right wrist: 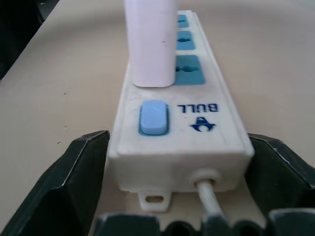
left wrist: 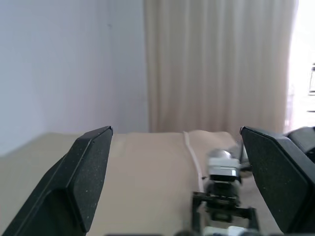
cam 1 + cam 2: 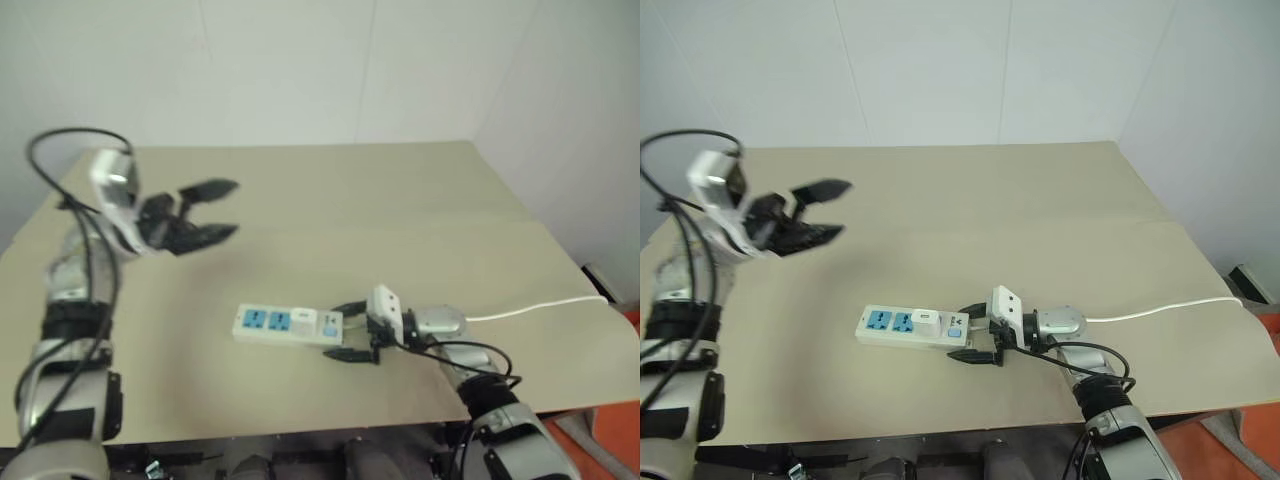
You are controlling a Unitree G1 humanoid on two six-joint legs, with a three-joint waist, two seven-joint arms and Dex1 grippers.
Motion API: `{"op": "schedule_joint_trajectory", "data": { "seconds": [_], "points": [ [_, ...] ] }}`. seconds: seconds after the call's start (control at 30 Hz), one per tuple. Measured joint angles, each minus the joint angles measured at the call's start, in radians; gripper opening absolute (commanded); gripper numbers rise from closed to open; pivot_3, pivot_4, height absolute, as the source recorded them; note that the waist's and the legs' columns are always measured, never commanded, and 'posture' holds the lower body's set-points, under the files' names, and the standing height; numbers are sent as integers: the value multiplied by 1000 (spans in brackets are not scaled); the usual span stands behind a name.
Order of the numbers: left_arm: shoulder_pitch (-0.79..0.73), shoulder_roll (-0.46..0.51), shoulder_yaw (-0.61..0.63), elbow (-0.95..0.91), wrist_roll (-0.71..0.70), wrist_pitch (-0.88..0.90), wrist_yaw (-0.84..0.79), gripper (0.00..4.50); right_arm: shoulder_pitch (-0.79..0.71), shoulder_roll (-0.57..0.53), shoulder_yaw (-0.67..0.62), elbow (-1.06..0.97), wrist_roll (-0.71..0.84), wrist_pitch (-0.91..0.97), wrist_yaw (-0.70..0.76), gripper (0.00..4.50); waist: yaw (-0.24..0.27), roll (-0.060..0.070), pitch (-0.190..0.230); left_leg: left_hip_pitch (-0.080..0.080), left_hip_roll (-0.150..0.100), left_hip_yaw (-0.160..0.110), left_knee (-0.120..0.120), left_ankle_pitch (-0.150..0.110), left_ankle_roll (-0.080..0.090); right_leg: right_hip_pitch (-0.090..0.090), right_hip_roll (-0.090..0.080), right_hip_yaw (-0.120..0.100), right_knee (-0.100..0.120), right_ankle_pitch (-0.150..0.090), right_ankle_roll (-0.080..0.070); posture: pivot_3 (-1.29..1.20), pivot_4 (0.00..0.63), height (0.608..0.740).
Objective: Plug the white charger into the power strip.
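The power strip (image 3: 890, 326) lies flat near the table's front edge. The white charger (image 3: 924, 320) stands upright in its blue socket closest to the switch end; the right wrist view shows the charger (image 1: 150, 44) seated just beyond the blue switch (image 1: 153, 118). My right gripper (image 3: 962, 333) clasps the strip's switch end, one black finger against each side. My left gripper (image 3: 842, 208) hangs raised over the table's left part, well away from the strip. Its fingers are spread wide with nothing between them.
The strip's thin white cable (image 3: 1160, 310) runs right across the beige table (image 3: 1040, 220) toward its right edge. White walls stand behind the table's far edge. A black cable (image 3: 60, 140) loops above my left wrist.
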Motion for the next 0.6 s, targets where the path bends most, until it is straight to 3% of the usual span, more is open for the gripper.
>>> {"op": "schedule_joint_trajectory", "data": {
  "seconds": [0.23,0.37,0.6],
  "points": [
    [175,76,19,-8,77,-5,-34,4500,11,-76,-29,-65,38,-1,30,4407,4,0,1,-3,0,0,0,0,0,-2,-1,-1,-1,0,0,0,150,740],
    [285,116,61,-57,134,-71,-14,4500,29,-233,-114,-226,86,25,37,4407,22,1,2,-5,0,1,0,0,0,-4,-2,-1,-2,0,0,0,150,740],
    [400,197,168,-199,111,-17,-9,4500,59,-484,-214,-438,195,130,139,4407,30,1,3,-5,1,2,0,0,0,-3,-2,-1,-6,0,-1,0,150,740]
  ]
}}
